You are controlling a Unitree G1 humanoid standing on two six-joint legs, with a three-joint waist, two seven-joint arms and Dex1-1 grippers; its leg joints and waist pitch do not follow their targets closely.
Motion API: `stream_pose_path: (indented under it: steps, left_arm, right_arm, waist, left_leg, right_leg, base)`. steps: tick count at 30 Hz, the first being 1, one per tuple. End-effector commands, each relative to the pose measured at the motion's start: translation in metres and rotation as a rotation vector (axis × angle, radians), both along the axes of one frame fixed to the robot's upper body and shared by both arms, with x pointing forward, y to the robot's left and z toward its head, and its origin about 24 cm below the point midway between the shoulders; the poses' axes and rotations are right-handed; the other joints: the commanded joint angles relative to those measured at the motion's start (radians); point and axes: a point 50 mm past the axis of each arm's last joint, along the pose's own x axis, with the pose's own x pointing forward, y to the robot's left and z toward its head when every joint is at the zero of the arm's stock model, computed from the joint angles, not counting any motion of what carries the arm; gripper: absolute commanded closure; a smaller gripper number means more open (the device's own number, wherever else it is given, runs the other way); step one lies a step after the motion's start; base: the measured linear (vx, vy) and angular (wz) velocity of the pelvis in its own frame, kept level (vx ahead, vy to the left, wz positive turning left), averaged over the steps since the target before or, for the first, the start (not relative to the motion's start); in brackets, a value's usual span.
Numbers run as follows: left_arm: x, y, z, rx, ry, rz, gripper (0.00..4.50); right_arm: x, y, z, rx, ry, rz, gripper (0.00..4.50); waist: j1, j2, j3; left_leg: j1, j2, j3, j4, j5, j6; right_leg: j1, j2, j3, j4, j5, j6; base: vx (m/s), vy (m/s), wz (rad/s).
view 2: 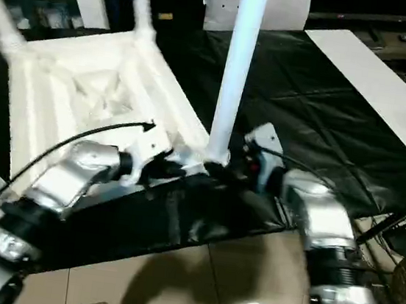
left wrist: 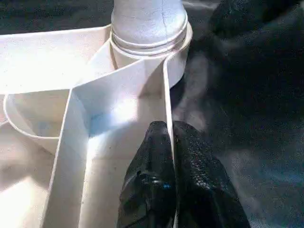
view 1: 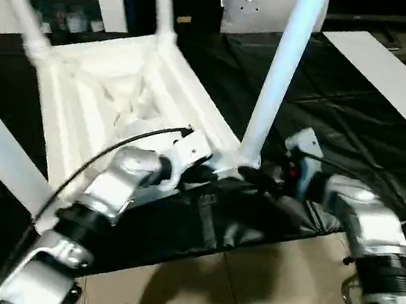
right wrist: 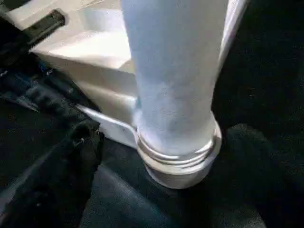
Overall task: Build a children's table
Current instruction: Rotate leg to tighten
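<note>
The children's table (view 1: 112, 104) lies upside down on a black sheet (view 1: 355, 119), its ribbed hollow underside facing up and its legs pointing into the air, which is how the legs can be screwed down into the corner sockets. Taking the near corner socket (left wrist: 178, 57) as the landmark: to its left, the left hand (left wrist: 172, 142) is pinched shut on the thin side wall (left wrist: 167, 95) of the tabletop, one black finger inside the rim and the other outside it, close beside the socket. That grip seems meant to keep the light plastic top from turning or sliding while a leg is twisted.

In the socket itself stands a long round leg (view 1: 279, 72), upright, with its threaded rings (right wrist: 178, 159) just at the mouth of the socket, so it looks nearly or fully seated; how tight it is cannot be told.

To the right of the socket, the right hand (view 1: 262, 180) is near the base of the leg. One black finger (right wrist: 83, 147) sits apart from the leg, not touching it, so this hand is spread wide and holds nothing. It may be set for a fresh hold to turn the leg further.
</note>
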Motion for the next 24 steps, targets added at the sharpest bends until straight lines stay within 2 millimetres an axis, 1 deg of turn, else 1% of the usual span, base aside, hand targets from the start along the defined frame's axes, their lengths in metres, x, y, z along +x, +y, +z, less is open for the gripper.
stream_pose_path:
  steps: [1,2,4,6,8,9,10,12,13,16,19,21,22,24]
  left_arm:
    - [-0.016,-0.003,-0.005,0.022,0.039,-0.2,4.5]
    - [-0.018,-0.001,-0.005,0.025,0.046,-0.241,4.5]
    - [-0.02,0.003,-0.005,0.048,0.049,-0.272,4.5]
    - [-0.022,0.005,-0.005,0.054,0.055,-0.301,4.5]
    - [-0.024,0.007,-0.005,0.064,0.062,-0.35,4.5]
    - [-0.025,0.009,-0.004,0.068,0.065,-0.375,4.5]
    - [-0.026,0.01,-0.004,0.071,0.069,-0.391,4.5]
    - [-0.025,0.013,-0.002,0.08,0.066,-0.411,4.5]
    - [-0.025,0.013,-0.002,0.081,0.066,-0.411,4.5]
    - [-0.026,0.018,-0.001,0.093,0.074,-0.443,4.5]
    - [-0.025,0.02,-0.001,0.111,0.074,-0.466,4.5]
    - [-0.024,0.021,0.0,0.115,0.075,-0.471,4.5]
    - [-0.024,0.021,0.0,0.117,0.074,-0.473,4.5]
    - [-0.023,0.022,0.0,0.118,0.072,-0.476,4.5]
  right_arm:
    - [-0.006,-0.01,0.01,-0.038,-0.023,0.122,0.01]
    - [-0.008,-0.012,0.011,-0.052,-0.023,0.155,0.01]
    - [-0.011,-0.016,0.016,-0.047,-0.027,0.226,0.01]
    - [-0.012,-0.017,0.018,-0.045,-0.029,0.257,0.01]
    - [-0.013,-0.017,0.019,-0.05,-0.033,0.306,0.01]
    - [-0.013,-0.017,0.019,-0.048,-0.029,0.325,0.01]
    - [-0.013,-0.017,0.019,-0.047,-0.029,0.347,0.01]
    - [-0.016,-0.013,0.018,-0.025,0.004,0.412,0.28]
    - [-0.016,-0.013,0.018,-0.025,0.005,0.413,0.28]
    - [-0.018,-0.01,0.016,-0.009,0.019,0.464,0.61]
    - [-0.019,-0.004,0.011,0.005,0.035,0.513,0.73]
    - [-0.02,-0.003,0.01,0.008,0.038,0.525,0.93]
    - [-0.02,-0.002,0.009,0.015,0.043,0.534,1.05]
    - [-0.02,0.0,0.009,0.028,0.051,0.545,1.19]
  waist:
    - [0.001,-0.005,-0.077]
    - [0.007,-0.004,-0.08]
    - [0.01,-0.003,-0.079]
    - [0.013,-0.003,-0.078]
    - [0.016,-0.002,-0.079]
    - [0.016,-0.003,-0.08]
    - [0.018,-0.002,-0.079]
    - [0.024,-0.003,-0.081]
    - [0.026,-0.003,-0.082]
    - [0.034,-0.003,-0.083]
    - [0.035,-0.002,-0.084]
    - [0.036,-0.001,-0.085]
    - [0.035,-0.003,-0.086]
    - [0.036,-0.002,-0.087]
  left_leg:
    - [-0.008,0.035,0.0,-0.06,-0.047,0.13]
    - [-0.007,0.035,0.0,-0.058,-0.033,0.141]
    - [-0.008,0.037,0.002,-0.056,-0.016,0.159]
    - [-0.009,0.037,0.003,-0.056,-0.023,0.167]
    - [-0.007,0.04,0.001,-0.057,-0.041,0.156]
    - [-0.007,0.041,0.002,-0.057,-0.043,0.153]
    - [-0.006,0.041,0.002,-0.058,-0.042,0.148]
    - [-0.006,0.042,0.002,-0.057,-0.036,0.149]
    - [-0.006,0.04,0.003,-0.055,-0.034,0.15]
    - [-0.004,0.042,0.003,-0.056,-0.028,0.148]
    - [-0.005,0.042,0.002,-0.056,-0.035,0.137]
    - [-0.006,0.042,0.002,-0.056,-0.035,0.133]
    - [-0.006,0.042,0.002,-0.055,-0.031,0.132]
    - [-0.006,0.041,0.002,-0.055,-0.028,0.131]
  right_leg:
    - [0.072,-0.061,0.065,-0.074,-0.188,-0.226]
    - [0.073,-0.061,0.064,-0.07,-0.162,-0.234]
    - [0.071,-0.059,0.065,-0.064,-0.118,-0.25]
    - [0.07,-0.06,0.064,-0.065,-0.124,-0.257]
    - [0.07,-0.063,0.062,-0.067,-0.162,-0.255]
    - [0.07,-0.063,0.063,-0.067,-0.165,-0.255]
    - [0.07,-0.062,0.063,-0.067,-0.165,-0.256]
    - [0.07,-0.062,0.064,-0.063,-0.147,-0.262]
    - [0.071,-0.062,0.064,-0.063,-0.145,-0.262]
    - [0.069,-0.063,0.065,-0.061,-0.144,-0.26]
    - [0.07,-0.064,0.064,-0.061,-0.151,-0.262]
    - [0.071,-0.063,0.064,-0.06,-0.145,-0.262]
    - [0.072,-0.063,0.064,-0.059,-0.138,-0.263]
    - [0.072,-0.063,0.065,-0.059,-0.136,-0.263]
  base:
    - [0.0,0.0,0.0]
    - [0.0,0.0,0.0]
    - [0.0,0.0,0.0]
    - [0.0,0.0,0.0]
    - [0.0,0.0,0.0]
    - [0.0,0.0,0.0]
    - [0.0,0.0,0.0]
    - [0.0,0.0,0.0]
    - [0.0,0.0,0.0]
    - [0.0,0.0,0.0]
    - [0.0,0.0,0.0]
    - [0.0,0.0,0.0]
    - [0.0,0.0,0.0]
    - [0.0,0.0,0.0]
